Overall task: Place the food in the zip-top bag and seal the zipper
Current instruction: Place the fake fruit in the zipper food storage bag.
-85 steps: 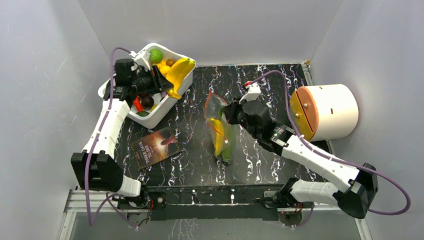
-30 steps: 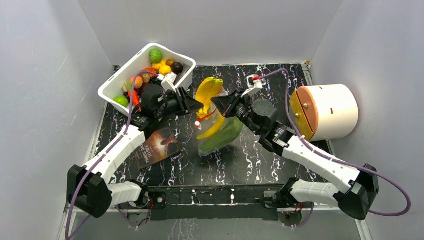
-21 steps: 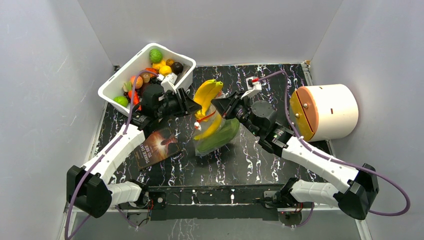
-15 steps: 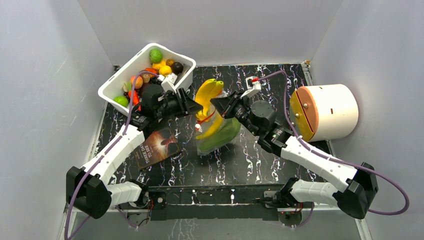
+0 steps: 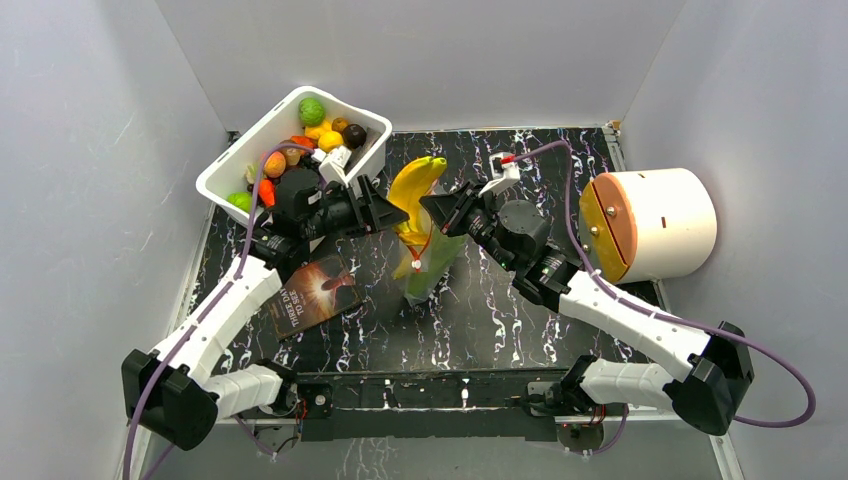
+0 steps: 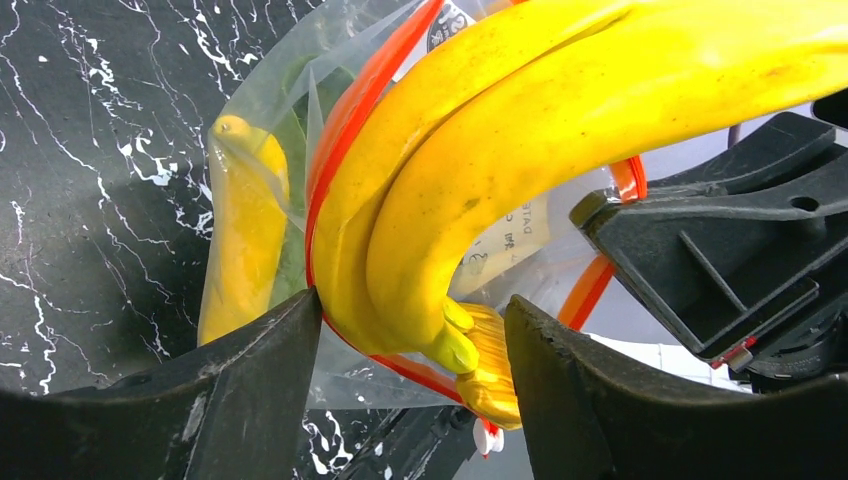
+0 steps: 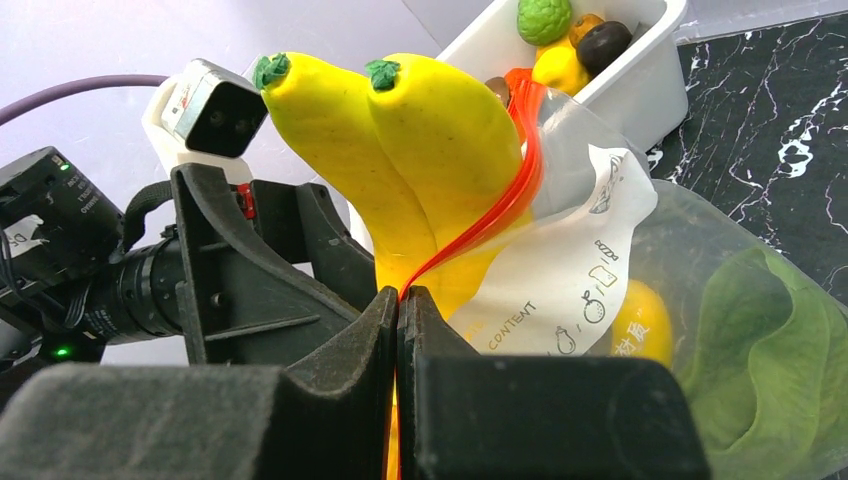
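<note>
The zip-top bag (image 5: pixel 425 270) hangs upright over the middle of the table. My right gripper (image 7: pixel 398 292) is shut on its red-orange zipper (image 7: pixel 512 195) and holds the mouth up. My left gripper (image 6: pixel 412 305) is part open around the stem end of the yellow banana bunch (image 5: pixel 415 188), which stands partly inside the bag's mouth, tips up. In the left wrist view the zipper (image 6: pixel 345 120) loops around the banana bunch (image 6: pixel 520 120). A green leafy vegetable (image 7: pixel 770 340) and a yellow piece (image 7: pixel 640 320) lie inside the bag (image 7: pixel 600 270).
A white tub (image 5: pixel 215 178) with several toy fruits stands at the back left. A dark booklet (image 5: pixel 312 293) lies front left. A white cylinder with an orange face (image 5: pixel 655 222) stands at the right. Grey walls enclose the table.
My left arm carried the banana bunch from the tub to the bag. My right gripper lifted the bag's mouth. In the last second the bag swung upright and the bananas stayed about where they were.
</note>
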`<state>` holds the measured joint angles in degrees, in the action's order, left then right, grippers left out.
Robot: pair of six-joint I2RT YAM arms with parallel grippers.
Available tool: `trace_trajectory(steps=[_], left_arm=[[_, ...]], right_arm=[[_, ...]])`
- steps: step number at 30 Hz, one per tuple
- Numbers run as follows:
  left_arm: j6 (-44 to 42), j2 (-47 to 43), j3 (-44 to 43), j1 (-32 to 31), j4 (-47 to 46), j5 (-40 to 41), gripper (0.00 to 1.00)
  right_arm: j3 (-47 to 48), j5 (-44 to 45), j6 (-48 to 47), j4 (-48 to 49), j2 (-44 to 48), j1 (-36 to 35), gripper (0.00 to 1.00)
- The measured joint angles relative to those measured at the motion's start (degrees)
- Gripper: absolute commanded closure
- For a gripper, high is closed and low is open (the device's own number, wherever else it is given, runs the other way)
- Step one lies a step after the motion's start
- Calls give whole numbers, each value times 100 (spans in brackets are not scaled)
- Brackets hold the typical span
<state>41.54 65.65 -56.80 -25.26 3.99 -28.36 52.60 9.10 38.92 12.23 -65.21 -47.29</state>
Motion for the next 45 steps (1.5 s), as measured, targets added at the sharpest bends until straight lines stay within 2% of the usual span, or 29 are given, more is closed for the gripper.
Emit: trace_trajectory(steps=[6, 14, 21, 29, 33, 40, 45], left_arm=[[-83, -105, -59, 0, 214, 0, 46], [-282, -144, -385, 0, 483, 24, 81], [28, -164, -343, 0, 26, -243, 95], [970, -238, 293, 17, -1134, -562, 97], [1054, -247, 400, 17, -1204, -629, 97], [431, -262, 393, 4, -542, -374, 97], [-166, -177, 39, -4, 452, 63, 98]], right_arm=[[0, 15, -61, -15, 24, 0, 100], [0, 15, -109, -9, 162, 0, 100], [-83, -9, -50, 103, 173, 0, 100], [-463, 2, 474, 678, 280, 7, 100], [-634, 37, 667, 905, 387, 7, 100], [-645, -76, 885, 1091, 492, 7, 100], [-645, -197, 986, 1128, 501, 7, 100]])
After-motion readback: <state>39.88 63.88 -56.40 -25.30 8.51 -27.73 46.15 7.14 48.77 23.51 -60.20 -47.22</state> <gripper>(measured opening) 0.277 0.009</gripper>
